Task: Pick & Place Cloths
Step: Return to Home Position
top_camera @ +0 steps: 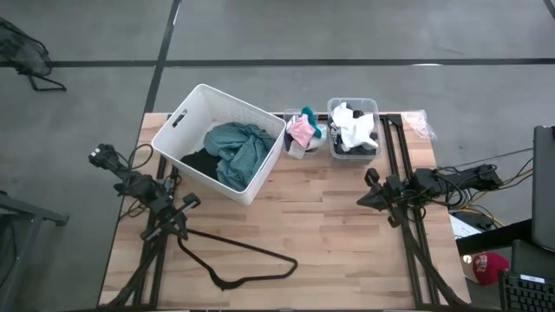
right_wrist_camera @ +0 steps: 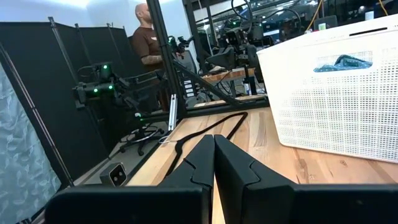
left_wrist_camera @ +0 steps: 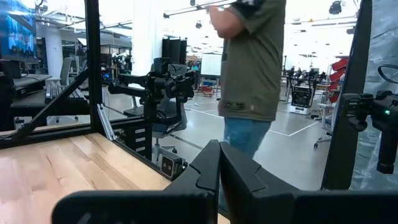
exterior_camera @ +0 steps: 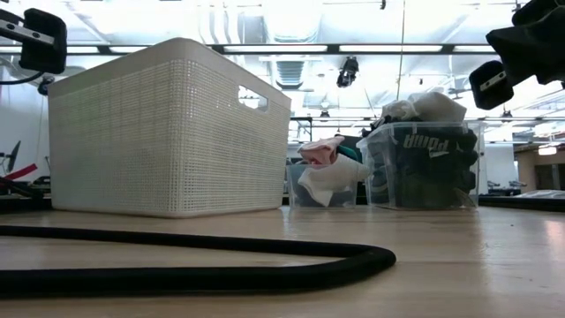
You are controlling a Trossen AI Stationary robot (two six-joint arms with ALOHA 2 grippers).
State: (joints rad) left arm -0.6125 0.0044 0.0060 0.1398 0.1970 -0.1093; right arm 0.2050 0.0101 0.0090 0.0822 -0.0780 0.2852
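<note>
A white plastic basket stands at the table's far left and holds a large teal-green cloth on black cloths. A small clear bin holds pink, white and teal pieces. A larger clear bin holds white and black cloths. My left gripper is shut and empty over the table's left side. My right gripper is shut and empty over the right side. In the wrist views both grippers' fingers are closed together.
A thin black wire hanger lies on the table's near left, by my left gripper. Bare wood lies in the table's middle and near side. A person stands beyond the table; another person shows in the right wrist view.
</note>
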